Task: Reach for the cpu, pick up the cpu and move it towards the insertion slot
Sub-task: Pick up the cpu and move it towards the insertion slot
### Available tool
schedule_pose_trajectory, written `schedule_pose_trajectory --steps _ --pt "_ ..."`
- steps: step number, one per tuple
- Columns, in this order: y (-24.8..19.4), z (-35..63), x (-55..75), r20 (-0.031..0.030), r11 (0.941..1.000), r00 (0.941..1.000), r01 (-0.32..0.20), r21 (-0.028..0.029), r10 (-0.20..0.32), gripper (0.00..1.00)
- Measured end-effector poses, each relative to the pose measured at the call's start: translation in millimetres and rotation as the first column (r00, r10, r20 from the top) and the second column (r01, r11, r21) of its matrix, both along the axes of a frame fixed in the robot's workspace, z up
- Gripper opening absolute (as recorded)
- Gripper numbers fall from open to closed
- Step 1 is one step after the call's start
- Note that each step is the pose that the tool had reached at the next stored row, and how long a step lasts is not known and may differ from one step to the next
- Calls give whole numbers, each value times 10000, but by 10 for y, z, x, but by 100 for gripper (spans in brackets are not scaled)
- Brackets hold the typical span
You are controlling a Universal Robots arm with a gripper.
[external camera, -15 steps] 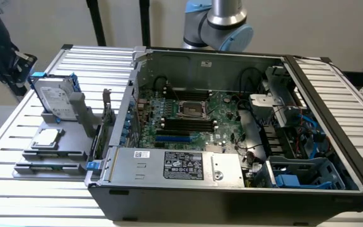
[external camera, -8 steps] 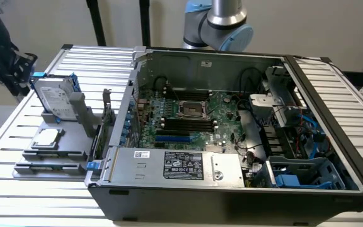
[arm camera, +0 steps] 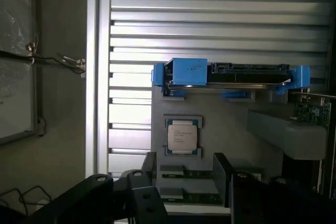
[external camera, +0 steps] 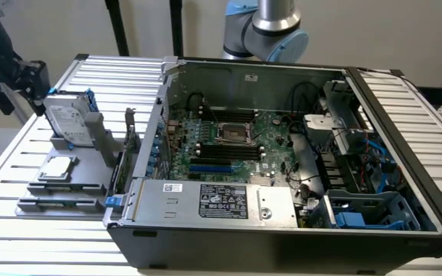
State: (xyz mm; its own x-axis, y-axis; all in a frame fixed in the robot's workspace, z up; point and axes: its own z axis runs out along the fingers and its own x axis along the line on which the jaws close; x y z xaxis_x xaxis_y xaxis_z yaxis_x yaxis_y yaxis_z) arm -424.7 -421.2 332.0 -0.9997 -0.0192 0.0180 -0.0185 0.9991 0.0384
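Hovering gripper [arm camera: 185, 162] over grey fixture tray [arm camera: 231, 129], jaws spread, holding nothing, cpu [arm camera: 182, 136] flat in its tray recess, near upright hard drive [arm camera: 231, 74], well apart from insertion slot [external camera: 232, 132] on motherboard [external camera: 276, 127] inside open computer case [external camera: 282, 244]

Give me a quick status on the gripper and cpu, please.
Gripper open, holding nothing. Cpu flat in its tray, untouched. Hard drive upright beside it, not touching.
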Motion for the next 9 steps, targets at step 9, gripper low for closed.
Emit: schedule_pose_trajectory --steps 9 --pt "0 0 0 0 10000 10000 0 0 0 71"
